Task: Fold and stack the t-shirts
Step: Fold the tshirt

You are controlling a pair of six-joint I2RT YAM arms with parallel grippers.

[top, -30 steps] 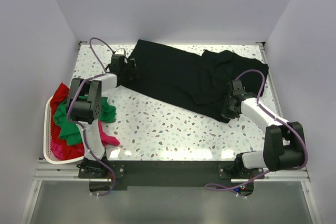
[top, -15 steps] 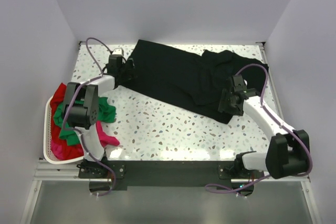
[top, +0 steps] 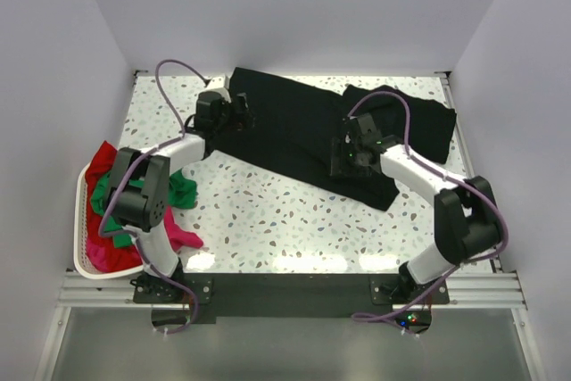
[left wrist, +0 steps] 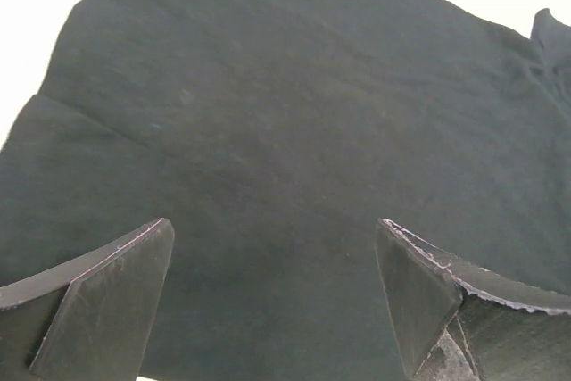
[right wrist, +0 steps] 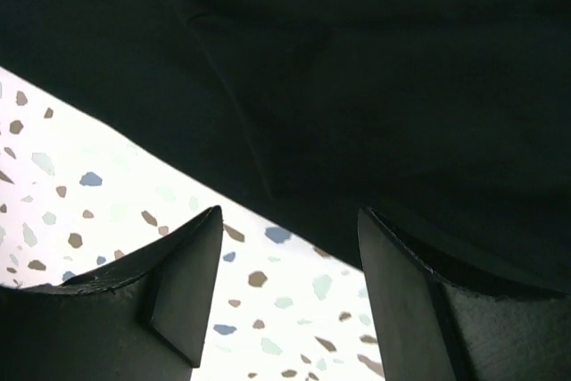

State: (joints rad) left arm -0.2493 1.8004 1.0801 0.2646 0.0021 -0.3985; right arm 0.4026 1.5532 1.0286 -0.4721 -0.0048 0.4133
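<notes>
On the speckled table (top: 268, 211), a black t-shirt (top: 303, 127) lies spread across the far half, its near right corner ending in a point close to the right arm. From above we cannot make out its folds or sleeves; black cloth swallows the dark fingers of both arms.

The left gripper (top: 239, 113) sits over the shirt's left part and the right gripper (top: 343, 160) over its near edge, but the overhead camera does not show how their jaws stand.

The wrist cameras settle that. In the left wrist view the left gripper (left wrist: 277, 283) stands wide apart, with only flat black t-shirt (left wrist: 294, 113) and one faint crease between its fingers (left wrist: 107, 292). In the right wrist view the right gripper (right wrist: 290, 283) is also parted and holds nothing, its fingers (right wrist: 178, 296) straddling the shirt's edge where cloth meets table (right wrist: 107, 185).

Only the overhead view shows the white basket (top: 80, 220) at the table's left edge, heaped with a red shirt (top: 103, 156), a green shirt (top: 111, 198) and a magenta shirt (top: 183, 236), partly hidden by the left arm.
</notes>
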